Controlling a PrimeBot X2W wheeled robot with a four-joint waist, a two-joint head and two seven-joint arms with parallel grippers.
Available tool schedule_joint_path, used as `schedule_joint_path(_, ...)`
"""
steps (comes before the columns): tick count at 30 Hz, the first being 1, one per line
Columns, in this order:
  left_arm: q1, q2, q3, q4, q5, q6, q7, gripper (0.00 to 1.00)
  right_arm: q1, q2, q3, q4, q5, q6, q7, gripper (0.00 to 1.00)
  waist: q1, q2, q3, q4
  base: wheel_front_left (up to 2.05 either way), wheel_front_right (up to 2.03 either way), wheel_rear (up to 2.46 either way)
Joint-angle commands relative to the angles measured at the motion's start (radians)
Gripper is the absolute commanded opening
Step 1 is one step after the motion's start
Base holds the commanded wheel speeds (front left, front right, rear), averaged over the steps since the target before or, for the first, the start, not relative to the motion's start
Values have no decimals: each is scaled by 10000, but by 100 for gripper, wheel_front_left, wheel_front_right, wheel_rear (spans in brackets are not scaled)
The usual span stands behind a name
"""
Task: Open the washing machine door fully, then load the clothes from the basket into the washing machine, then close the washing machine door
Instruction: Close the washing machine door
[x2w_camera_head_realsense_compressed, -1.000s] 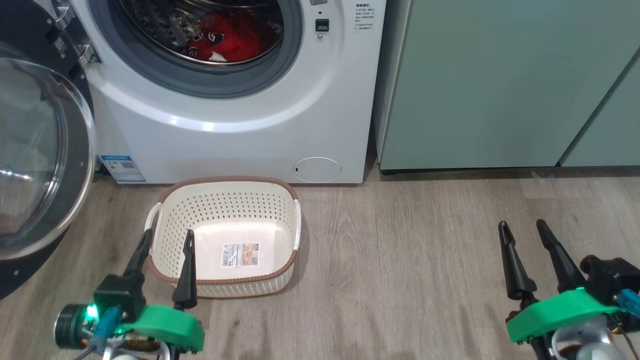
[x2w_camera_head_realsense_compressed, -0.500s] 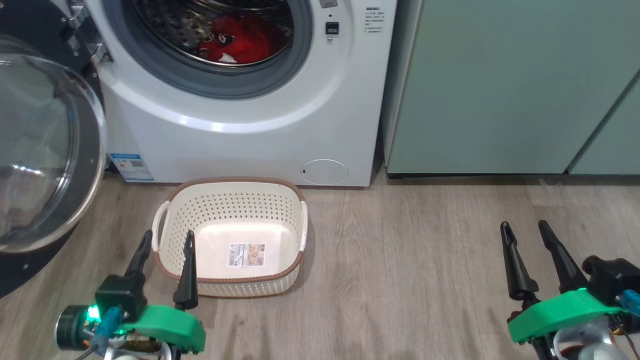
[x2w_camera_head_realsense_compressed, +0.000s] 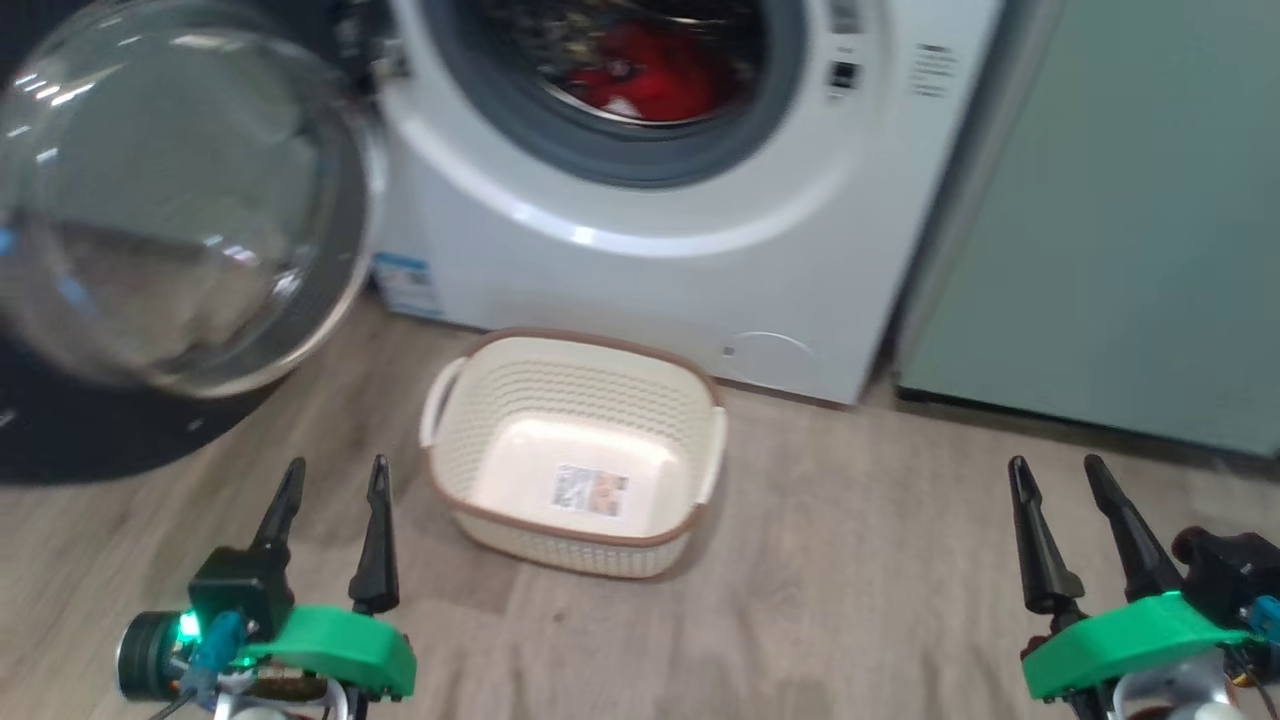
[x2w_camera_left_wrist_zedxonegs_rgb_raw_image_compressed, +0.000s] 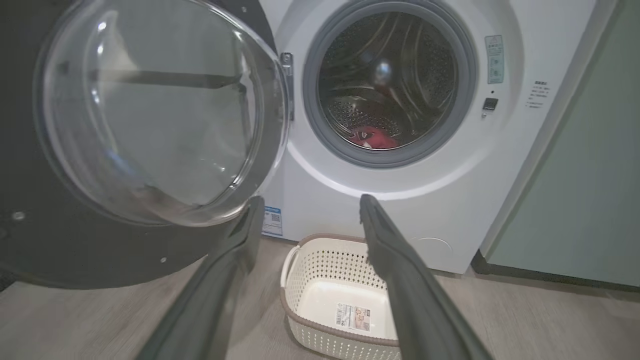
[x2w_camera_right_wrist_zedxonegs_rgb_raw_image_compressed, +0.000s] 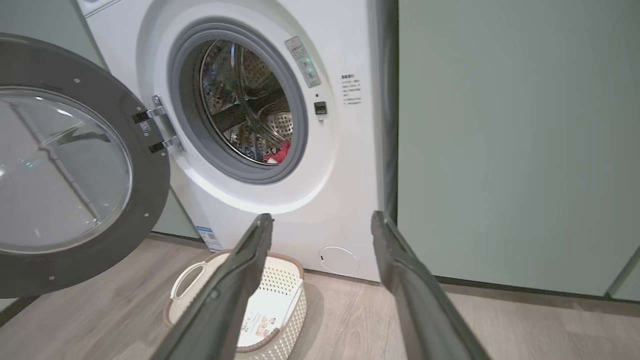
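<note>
Before one washing machine (x2w_camera_head_realsense_compressed: 650, 260) sits one basket (x2w_camera_head_realsense_compressed: 570, 385); left pincer (x2w_camera_head_realsense_compressed: 338, 465) and right pincer (x2w_camera_head_realsense_compressed: 1054, 462) gape wide.

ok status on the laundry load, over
Left gripper, right gripper open, empty. Red clothes in washing machine, basket empty, door open. Nothing seen blocking door.

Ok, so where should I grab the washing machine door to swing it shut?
Probably the dark rim of the washing machine door, low and away from the hinge, pinched edge-on by the open left gripper coming from the left. The bulging glass bowl is smooth and offers no hold.
</note>
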Motion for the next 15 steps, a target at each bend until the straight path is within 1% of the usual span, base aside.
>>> schedule_joint_path(1, -579, 42, 402, -310, -39, 71, -141, 100, -295, -96, 202, -357, 81, 0, -4, 100, 0, 0, -41, 886, 0, 0, 0)
schedule_joint_path(4, -534, 60, 413, -294, -48, 114, -157, 100, -303, -96, 241, -339, 122, 0, -4, 100, 0, 0, -79, 1450, 0, 0, 0)
schedule_joint_path(9, -498, 73, 438, -231, -103, 169, -174, 100, -357, -96, 351, -255, 184, 0, -27, 100, 0, 0, -139, 2183, 0, 0, 0)
schedule_joint_path(15, -450, 110, 488, -203, -133, 255, -185, 100, -395, -96, 435, -178, 223, 0, -60, 100, 0, 0, -158, 2628, 0, 0, 0)
